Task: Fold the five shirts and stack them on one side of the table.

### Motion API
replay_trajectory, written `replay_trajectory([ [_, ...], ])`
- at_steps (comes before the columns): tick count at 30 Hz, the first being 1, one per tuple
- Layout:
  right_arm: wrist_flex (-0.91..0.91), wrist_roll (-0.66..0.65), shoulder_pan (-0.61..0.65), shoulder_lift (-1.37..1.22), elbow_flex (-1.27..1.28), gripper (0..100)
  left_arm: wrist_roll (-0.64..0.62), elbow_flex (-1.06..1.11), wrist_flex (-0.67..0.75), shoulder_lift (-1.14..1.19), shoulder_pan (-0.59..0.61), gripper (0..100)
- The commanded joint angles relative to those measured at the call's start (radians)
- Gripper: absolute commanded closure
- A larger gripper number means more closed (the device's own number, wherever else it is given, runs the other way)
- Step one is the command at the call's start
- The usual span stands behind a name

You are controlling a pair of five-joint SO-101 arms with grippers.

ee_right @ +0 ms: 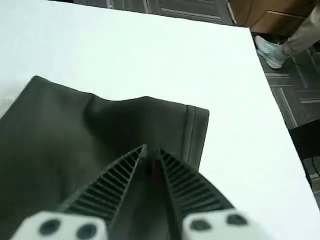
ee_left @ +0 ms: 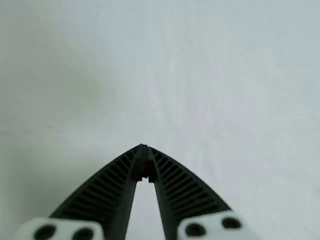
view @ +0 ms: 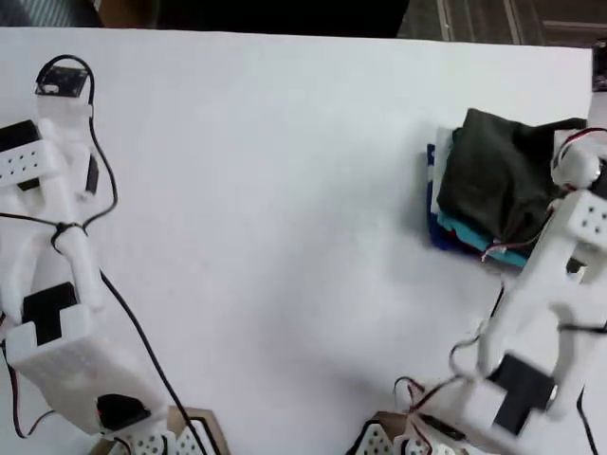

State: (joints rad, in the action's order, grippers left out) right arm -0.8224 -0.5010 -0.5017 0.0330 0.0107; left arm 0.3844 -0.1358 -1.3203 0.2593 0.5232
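Ribbed black fingers of the right gripper (ee_right: 147,150) pressed together over the stack.
We judge stacking near done; a retreat should rise straight up, sparing the top fold. We find the dark olive folded shirt (ee_right: 75,130) atop the pile of folded shirts (view: 488,190) at the high view's right, just under those fingertips, contact unclear. Our left gripper (ee_left: 142,150), tips likewise closed, hangs over the white table (view: 266,190).

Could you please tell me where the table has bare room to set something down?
The wide middle of the table, between the left arm and the shirt stack, is bare. Crowded: the stack's side, with the right arm over it.
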Motion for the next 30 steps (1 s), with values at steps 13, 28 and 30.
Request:
replay_trajectory([
  [13,-0.134,0.021,-0.102,-0.751,-0.695,97.8,0.014,-0.015,-0.097,-0.015,0.034,97],
  [28,-0.900,0.084,0.004,-0.682,-1.082,97.8,0.012,-0.012,-0.210,-0.348,-0.077,97],
  [30,-0.898,0.083,-0.019,-0.654,-1.037,97.8,0.012,-0.010,-0.221,-0.402,-0.098,97],
])
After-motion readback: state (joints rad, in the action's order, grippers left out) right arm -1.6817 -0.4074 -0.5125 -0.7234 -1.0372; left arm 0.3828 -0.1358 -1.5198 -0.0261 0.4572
